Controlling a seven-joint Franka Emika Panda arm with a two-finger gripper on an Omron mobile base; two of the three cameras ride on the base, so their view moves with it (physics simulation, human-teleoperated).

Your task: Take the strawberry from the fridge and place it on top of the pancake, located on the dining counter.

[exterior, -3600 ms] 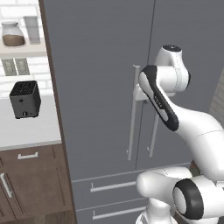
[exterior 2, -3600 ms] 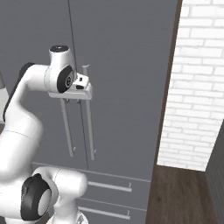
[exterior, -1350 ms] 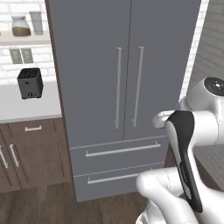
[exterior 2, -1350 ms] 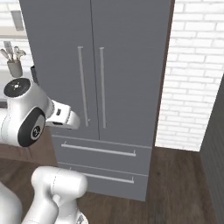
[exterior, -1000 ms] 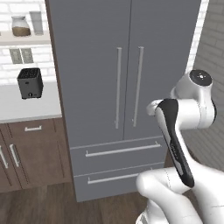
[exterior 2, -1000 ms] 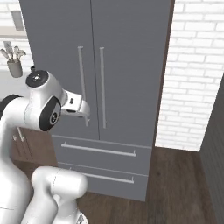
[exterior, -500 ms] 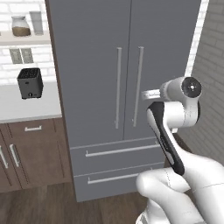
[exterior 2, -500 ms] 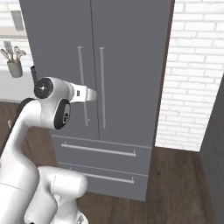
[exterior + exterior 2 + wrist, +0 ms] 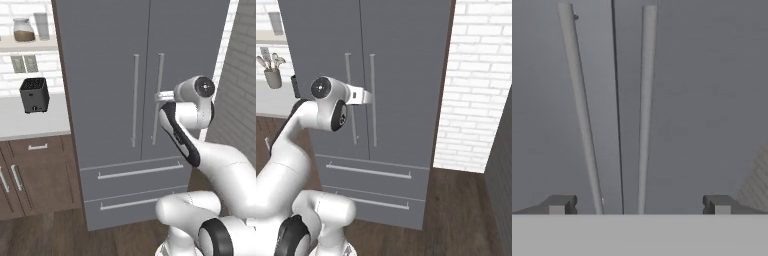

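**Arm lines up on closed fridge doors**

The pincer [image 9: 637, 204] hangs with jaws spread wide and nothing between them, aimed at the two bar handles where the doors of the fridge [image 9: 110, 60] meet. Both doors are shut, and so are the two drawers below, so the strawberry cannot be seen; by the task it lies somewhere inside. In the hand view the left handle [image 9: 582, 110] leans slightly while the right handle [image 9: 645, 110] runs nearly straight, a sign the hand is rolled a little against them. To do this step well, the arm should likely pick one handle, centre it between the fingertips rather than straddling both bars, square the hand to the bar, then close and pull along the door's arc. The risk, on this judgement, is catching both handles or slipping off a thin bar.
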